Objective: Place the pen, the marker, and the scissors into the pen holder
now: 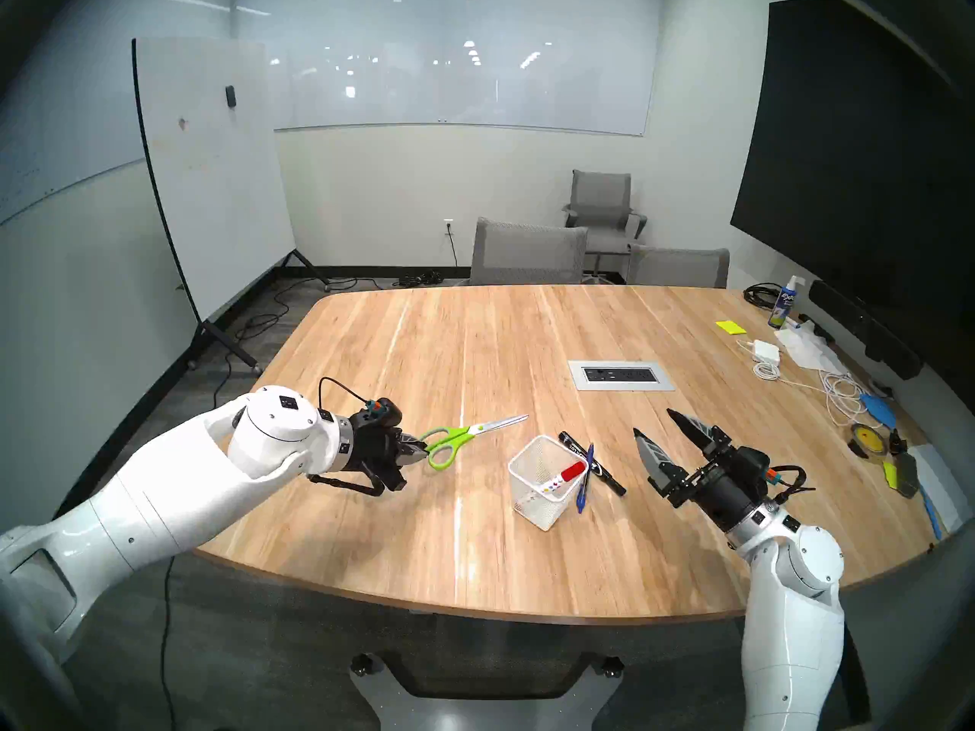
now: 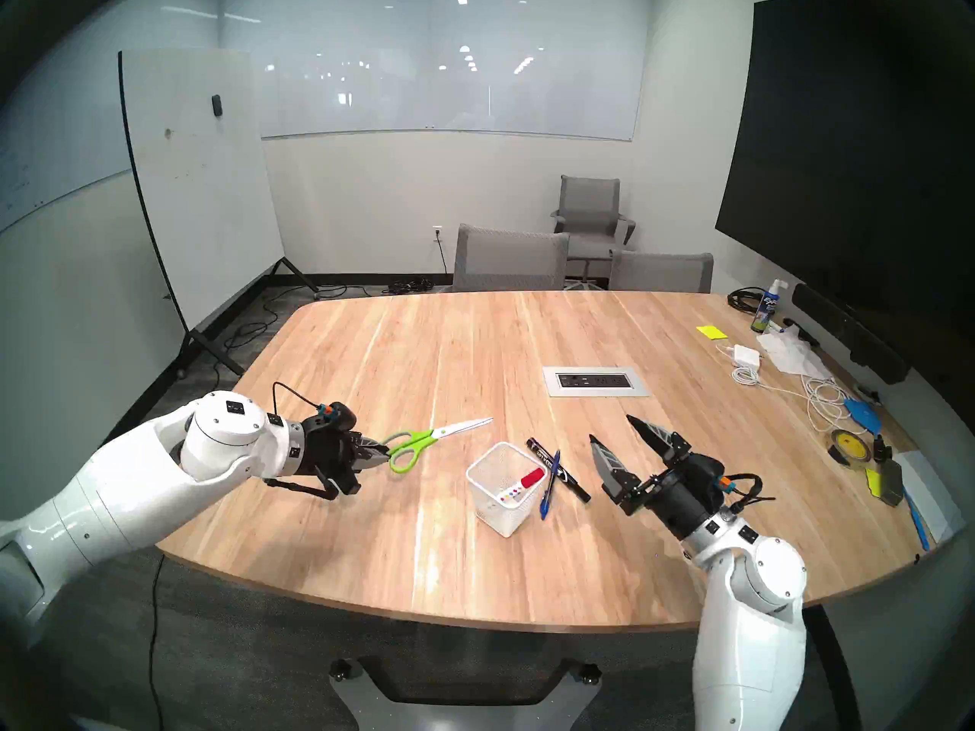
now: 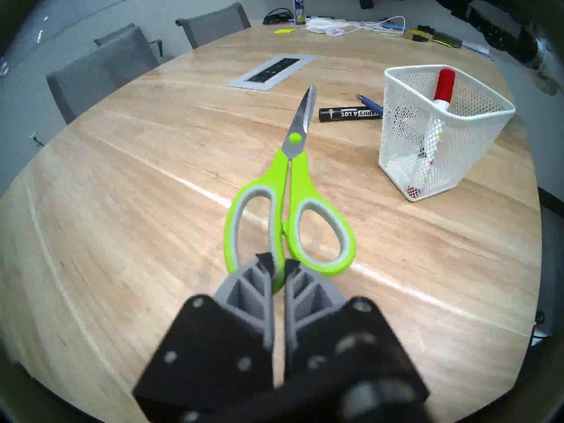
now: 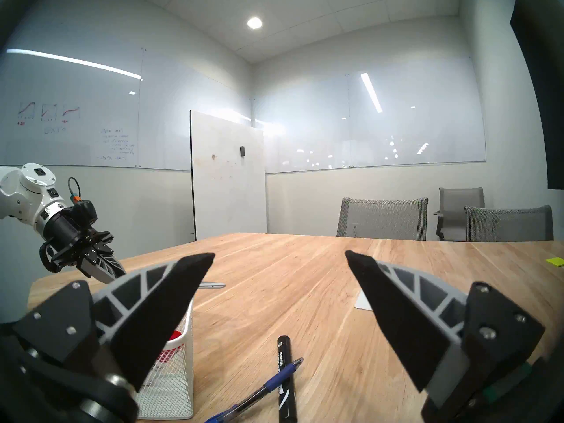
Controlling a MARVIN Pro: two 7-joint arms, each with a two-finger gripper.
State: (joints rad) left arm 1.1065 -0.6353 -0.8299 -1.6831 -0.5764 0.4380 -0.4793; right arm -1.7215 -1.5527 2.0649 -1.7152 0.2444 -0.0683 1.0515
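Nearest your lens in the left wrist view is the left gripper [image 3: 277, 268], its jaws closed tight on the rim of 1 lime-green handle loop of the scissors [image 3: 291, 199], blades pointing away toward 12 o'clock. In the head view the scissors appear lifted clear of the surface [image 1: 422, 529], roughly level, at 9 o'clock from the pen holder [image 1: 543, 482].

To do this step well, carry the scissors over the holder's square rim, tip the wrist so the blades point down, and lower them inside before you let go. A pinch on 1 loop may let the scissors swing, so move slowly. A red-capped white marker [image 1: 565, 475] already leans inside toward the 2 o'clock corner; aim for the free corner. The mesh cup looks light, so a nudge to the rim could tip it.

The right gripper [image 1: 658, 430] hangs idle at 3 o'clock from the holder, jaws spread wide and empty. Between it and the holder lie the black marker [image 1: 591, 462] and the blue pen [image 1: 584, 479], crossed, on the surface just beside the holder.

The surface is a large wood top with a power outlet panel [image 1: 620, 374] at 1 o'clock from the holder. Around the room: wall whiteboards, a rolling whiteboard [image 1: 211, 176], 3 grey chairs, and cable clutter at the far right edge.
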